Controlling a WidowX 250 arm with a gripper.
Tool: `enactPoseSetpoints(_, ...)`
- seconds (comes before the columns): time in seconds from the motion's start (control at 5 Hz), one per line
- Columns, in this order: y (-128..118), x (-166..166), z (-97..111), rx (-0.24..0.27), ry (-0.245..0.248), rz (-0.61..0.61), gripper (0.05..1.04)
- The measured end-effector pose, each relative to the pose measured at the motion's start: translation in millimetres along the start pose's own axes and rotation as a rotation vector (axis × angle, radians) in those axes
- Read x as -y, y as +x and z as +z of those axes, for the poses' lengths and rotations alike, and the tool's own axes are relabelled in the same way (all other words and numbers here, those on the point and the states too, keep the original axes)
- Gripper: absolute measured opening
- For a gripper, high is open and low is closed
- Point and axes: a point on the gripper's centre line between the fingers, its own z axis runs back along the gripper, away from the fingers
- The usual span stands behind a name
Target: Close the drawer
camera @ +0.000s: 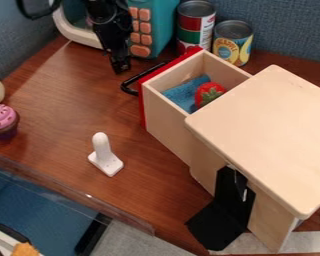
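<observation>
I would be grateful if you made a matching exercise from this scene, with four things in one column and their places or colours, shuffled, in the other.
Column 1
1. Toy strawberry
2. Toy cupcake
3. Drawer front
4. Can with a yellow fruit label

Column 2
A. Red, with a black handle
B. Beside another can
C. Inside the open drawer
D. At the left edge of the view

Right pairs: 1-C, 2-D, 3-A, 4-B

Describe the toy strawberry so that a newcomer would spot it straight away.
Find the pale wooden cabinet at right. Its red-fronted drawer stands open. Inside, the strawberry is the rounded red one with green leaves, unlike the blue piece by it.
</observation>
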Motion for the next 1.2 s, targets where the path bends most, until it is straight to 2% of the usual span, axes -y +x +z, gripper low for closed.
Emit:
enactPoseSetpoints(0.2, 4, 4, -1, -0.023, -0.079, 0.039, 1.0)
enactPoseSetpoints(0.4, 13, 16, -9, -0.052, -0.112, 0.059, 0.999)
enactPoseSetpoints(0.6, 18, 24, -12, -0.077, -0.114, 0.075, 0.999)
enactPoseSetpoints(0.8, 12, 37, -15, -0.108, -0.149, 0.083, 0.999)
enactPoseSetpoints(1.0, 4, 57, -13, -0.145, -0.239, 0.083, 0.999)
enactPoseSetpoints(1.2, 3, 69, -2, -0.16, -0.358, 0.064, 0.999)
